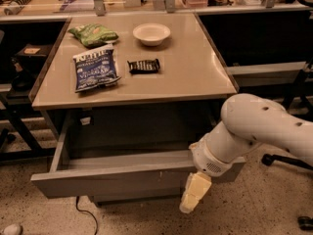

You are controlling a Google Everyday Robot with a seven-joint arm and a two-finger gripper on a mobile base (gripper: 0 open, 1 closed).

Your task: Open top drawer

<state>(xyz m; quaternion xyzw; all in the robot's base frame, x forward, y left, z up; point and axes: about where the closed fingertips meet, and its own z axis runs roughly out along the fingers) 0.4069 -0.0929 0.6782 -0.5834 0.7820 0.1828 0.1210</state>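
I am hanging my gripper (195, 194) low in front of the right end of the top drawer (112, 180) front, which is standing pulled well out from under the table (190, 77) — the gripper is spread wide open

Warm, dim light is cast from above onto the desk (195, 67) — a pale sheen is seen near its right edge. The gripper (195, 194), below the front-right corner, is lit against shadow.
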